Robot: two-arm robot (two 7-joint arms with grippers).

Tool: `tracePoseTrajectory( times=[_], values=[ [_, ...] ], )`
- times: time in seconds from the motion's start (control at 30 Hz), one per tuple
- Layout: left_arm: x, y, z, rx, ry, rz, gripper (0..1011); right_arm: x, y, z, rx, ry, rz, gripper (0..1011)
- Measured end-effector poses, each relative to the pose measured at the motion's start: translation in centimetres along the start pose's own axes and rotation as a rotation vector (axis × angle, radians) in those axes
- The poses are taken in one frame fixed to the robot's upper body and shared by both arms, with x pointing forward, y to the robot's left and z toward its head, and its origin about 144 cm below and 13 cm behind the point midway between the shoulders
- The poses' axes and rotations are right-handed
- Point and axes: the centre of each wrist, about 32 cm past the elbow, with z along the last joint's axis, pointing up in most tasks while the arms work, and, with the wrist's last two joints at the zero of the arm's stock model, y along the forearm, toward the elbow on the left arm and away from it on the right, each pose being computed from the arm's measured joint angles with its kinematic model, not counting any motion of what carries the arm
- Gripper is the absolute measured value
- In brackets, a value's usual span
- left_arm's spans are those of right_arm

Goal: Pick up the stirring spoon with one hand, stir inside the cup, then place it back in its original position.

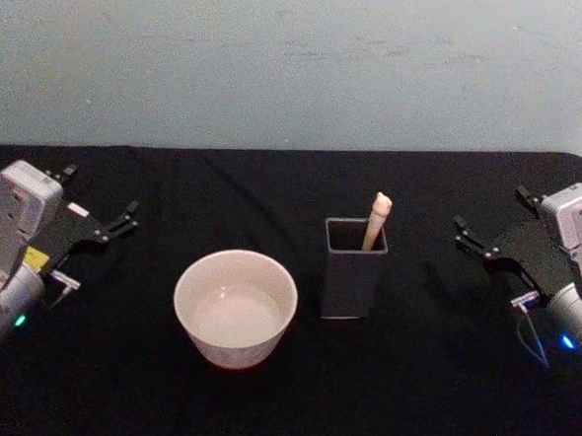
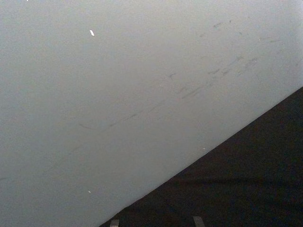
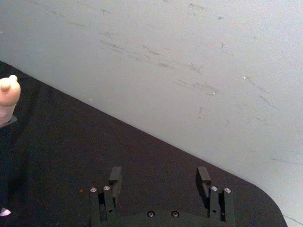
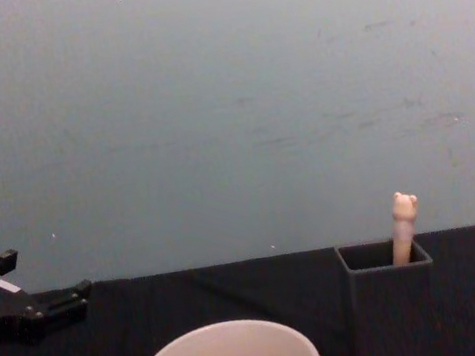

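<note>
Left hand [image 1: 99,196] and right hand [image 1: 491,212], both splayed wide, low at the table's [image 1: 409,383] 2 sides.

The table [image 1: 408,403] wears a black cloth, matt and faintly creased; the cup [image 1: 234,306] looks like glazed ceramic, cream and smooth with a soft sheen; at its two o'clock the holder [image 1: 353,271] is dark grey, matt, plastic by the look; the stirring spoon [image 1: 376,221] shows a beige, smooth, dull handle; the wall [image 1: 301,60] at twelve is pale matt paint, scuffed; the left gripper [image 1: 100,192] and right gripper [image 1: 490,209] are matt black ahead of smooth grey casings.
</note>
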Motion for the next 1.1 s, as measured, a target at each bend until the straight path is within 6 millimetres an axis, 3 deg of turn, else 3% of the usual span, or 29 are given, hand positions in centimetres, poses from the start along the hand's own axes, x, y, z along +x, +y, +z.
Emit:
tracePoseTrajectory(
  times=[1.1],
  values=[
    [0.0, 0.0, 0.0, 0.0, 0.0, 0.0, 1001, 0.02, -0.01, 0.0, 0.0, -0.001, 0.0, 1002]
  ],
)
